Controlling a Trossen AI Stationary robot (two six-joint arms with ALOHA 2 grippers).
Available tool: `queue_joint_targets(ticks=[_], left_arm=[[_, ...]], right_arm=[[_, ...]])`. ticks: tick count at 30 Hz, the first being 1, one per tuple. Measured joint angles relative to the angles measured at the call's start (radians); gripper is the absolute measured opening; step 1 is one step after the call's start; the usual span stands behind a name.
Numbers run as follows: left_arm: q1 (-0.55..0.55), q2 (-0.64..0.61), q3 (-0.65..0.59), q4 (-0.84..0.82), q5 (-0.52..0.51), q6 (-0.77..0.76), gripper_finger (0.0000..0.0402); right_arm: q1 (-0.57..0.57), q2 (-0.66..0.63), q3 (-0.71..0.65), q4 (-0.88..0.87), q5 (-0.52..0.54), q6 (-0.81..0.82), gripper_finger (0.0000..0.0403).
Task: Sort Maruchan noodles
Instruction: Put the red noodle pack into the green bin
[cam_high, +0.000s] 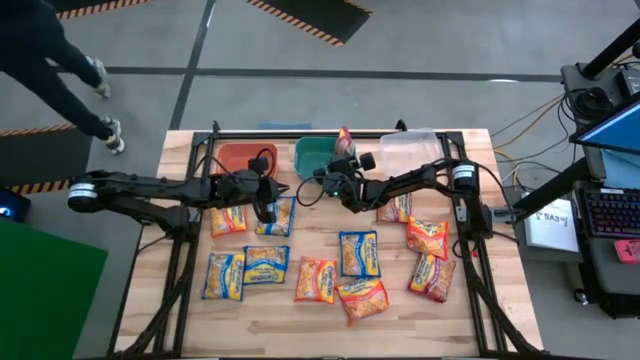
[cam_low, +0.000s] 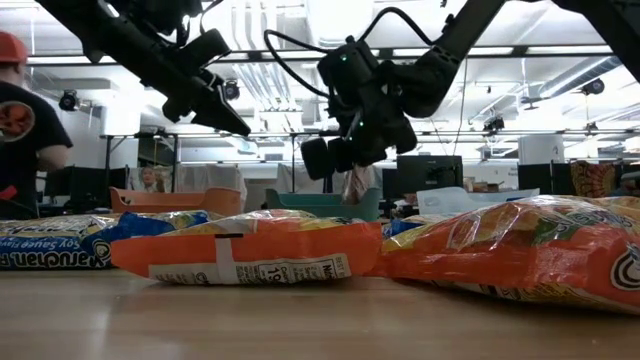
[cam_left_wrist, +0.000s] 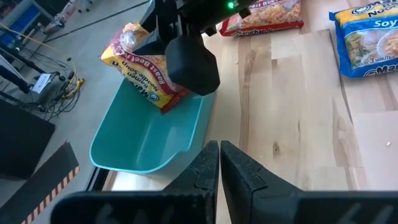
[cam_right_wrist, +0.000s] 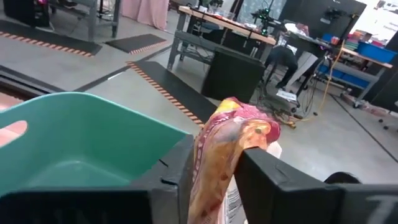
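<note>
A: Holding what, and why there?
B: Right tool (cam_high: 345, 160), upper centre, is clamped on a maroon noodle packet (cam_right_wrist: 225, 144) above the green bin (cam_high: 312, 153), presumably for release into it.
A: Left tool?
B: Left tool (cam_high: 268, 212), fingers together and empty, waits over packets (cam_high: 272, 217) on the tabletop (cam_high: 390, 300).

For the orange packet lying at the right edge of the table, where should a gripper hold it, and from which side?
The orange packet lies flat and slightly tilted, label up, close to its neighbours. Probably best to come straight down from above and pinch across its narrower width near the middle. The right gripper is occupied, holding a maroon packet above the green bin.
</note>
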Motion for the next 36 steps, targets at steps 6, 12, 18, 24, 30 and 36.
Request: queue_joint_targets(ticks=[6, 12, 18, 24, 30, 36], left_arm=[[0.000, 0.000, -0.002, 0.000, 0.000, -0.002, 0.0000], [0.000, 0.000, -0.001, 0.005, 0.001, -0.007, 0.0000], [0.000, 0.000, 0.007, 0.014, 0.001, -0.025, 0.0000], [0.000, 0.000, 0.007, 0.013, 0.001, -0.034, 0.0000], [0.000, 0.000, 0.007, 0.007, 0.002, -0.034, 0.0000], [0.000, 0.000, 0.007, 0.008, 0.002, -0.034, 0.0000]], right_arm=[[0.015, -0.055, 0.000, -0.081, 0.012, -0.002, 0.0127], [0.037, -0.143, 0.000, -0.202, 0.015, 0.007, 0.0142], [0.038, -0.165, -0.003, -0.293, -0.071, 0.078, 0.0148], [0.019, -0.136, -0.004, -0.304, -0.117, 0.125, 0.0139], [-0.006, -0.139, 0.014, -0.358, -0.127, 0.172, 0.0160], [-0.015, -0.141, 0.053, -0.510, -0.131, 0.246, 0.0186]])
